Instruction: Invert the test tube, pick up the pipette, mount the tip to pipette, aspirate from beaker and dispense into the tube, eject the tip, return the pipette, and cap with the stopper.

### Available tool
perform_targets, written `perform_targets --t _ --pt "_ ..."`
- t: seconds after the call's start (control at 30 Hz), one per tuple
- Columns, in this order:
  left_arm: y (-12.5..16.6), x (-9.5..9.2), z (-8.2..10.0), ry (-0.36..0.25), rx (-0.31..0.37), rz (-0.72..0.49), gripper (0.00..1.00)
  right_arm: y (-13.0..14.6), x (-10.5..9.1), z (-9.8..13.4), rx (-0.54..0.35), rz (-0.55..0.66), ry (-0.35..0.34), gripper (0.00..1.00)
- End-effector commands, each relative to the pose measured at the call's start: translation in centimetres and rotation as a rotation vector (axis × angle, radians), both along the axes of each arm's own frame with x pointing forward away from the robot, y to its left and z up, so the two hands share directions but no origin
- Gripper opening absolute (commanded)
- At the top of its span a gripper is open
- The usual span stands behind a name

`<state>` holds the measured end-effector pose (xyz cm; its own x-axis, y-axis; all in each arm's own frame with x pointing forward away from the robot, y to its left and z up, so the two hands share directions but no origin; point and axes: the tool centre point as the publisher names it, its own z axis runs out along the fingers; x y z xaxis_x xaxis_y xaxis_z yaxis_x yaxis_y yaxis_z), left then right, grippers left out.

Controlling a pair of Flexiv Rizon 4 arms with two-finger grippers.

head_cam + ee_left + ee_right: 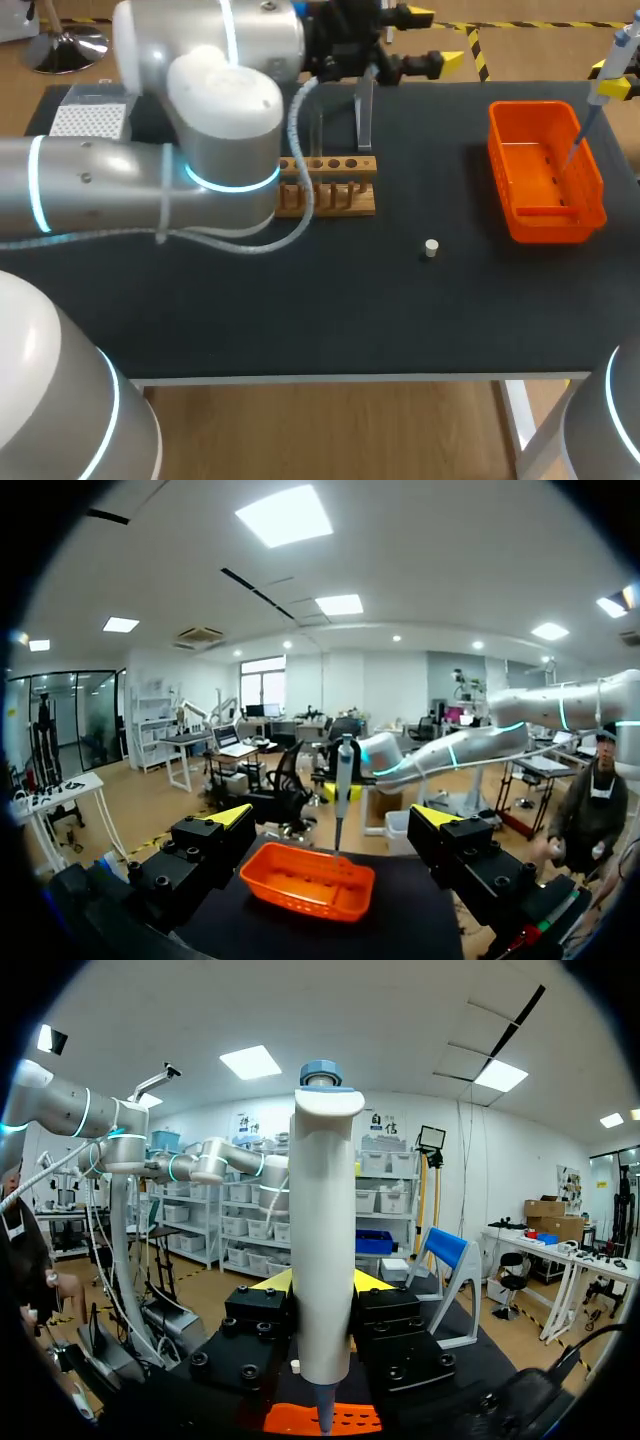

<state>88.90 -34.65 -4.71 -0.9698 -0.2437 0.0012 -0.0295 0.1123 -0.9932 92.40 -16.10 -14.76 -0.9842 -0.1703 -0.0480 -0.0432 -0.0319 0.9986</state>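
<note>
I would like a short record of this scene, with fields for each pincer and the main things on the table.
left pincer: open, empty
right pincer: shut on the pipette
pipette: upright, its point over the orange basket
rack: wooden, at the middle of the table
tube: clear, upright at the rack
stopper: alone on the dark mat, between rack and basket

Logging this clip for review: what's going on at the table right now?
The right gripper is shut on the white-and-blue pipette, holding it tip-down over the orange plastic basket. The left gripper is open and empty, beyond the wooden test tube rack. The small white stopper lies loose on the black table, not yet used.
</note>
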Motion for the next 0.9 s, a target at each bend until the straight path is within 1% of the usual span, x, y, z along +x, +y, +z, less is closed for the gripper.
perform_targets --t 0.03,0.2,0.4,0.5,0.57,0.63,0.67,0.7,0.73,0.77,0.9 --pt "-5.9 2.3 -0.7 -0.003 -0.011 -0.005 1.00 -0.1 0.1 0.0 -0.001 0.003 -0.001 0.00" --pt "-8.1 2.9 -0.7 -0.001 -0.001 -0.019 1.00 -0.1 0.1 0.0 -0.001 0.003 -0.001 0.00" --pt "-10.0 3.2 -0.7 -0.006 0.008 -0.023 1.00 -0.1 0.1 0.0 -0.001 0.003 -0.001 0.00" --pt "-10.9 3.2 -0.6 -0.010 0.020 -0.032 1.00 -0.1 0.1 0.0 -0.001 0.003 -0.001 0.00" --pt "-11.5 3.1 -0.5 -0.022 0.054 -0.046 1.00 -0.1 0.1 0.0 -0.001 0.003 -0.001 0.00" --pt "-11.5 3.1 -0.5 -0.022 0.054 -0.046 1.00 -0.1 0.1 0.0 -0.001 0.003 -0.001 0.00" --pt "-11.5 3.1 -0.5 -0.022 0.054 -0.046 0.96 -0.1 0.1 0.0 -0.001 0.003 -0.001 0.00" --pt "-11.5 3.1 -0.5 -0.022 0.054 -0.046 0.73 -0.1 0.1 0.0 -0.001 0.003 -0.001 0.00" --pt "-11.5 3.1 -0.5 -0.022 0.054 -0.046 0.33 -0.1 0.1 0.0 -0.001 0.003 -0.001 0.00" --pt "-11.5 3.1 -0.5 -0.022 0.054 -0.046 0.00 -0.1 0.1 0.0 -0.001 0.003 -0.001 0.00" --pt "-11.5 3.1 -0.5 -0.022 0.054 -0.046 0.00 -0.1 0.1 0.0 -0.001 0.003 -0.001 0.00"
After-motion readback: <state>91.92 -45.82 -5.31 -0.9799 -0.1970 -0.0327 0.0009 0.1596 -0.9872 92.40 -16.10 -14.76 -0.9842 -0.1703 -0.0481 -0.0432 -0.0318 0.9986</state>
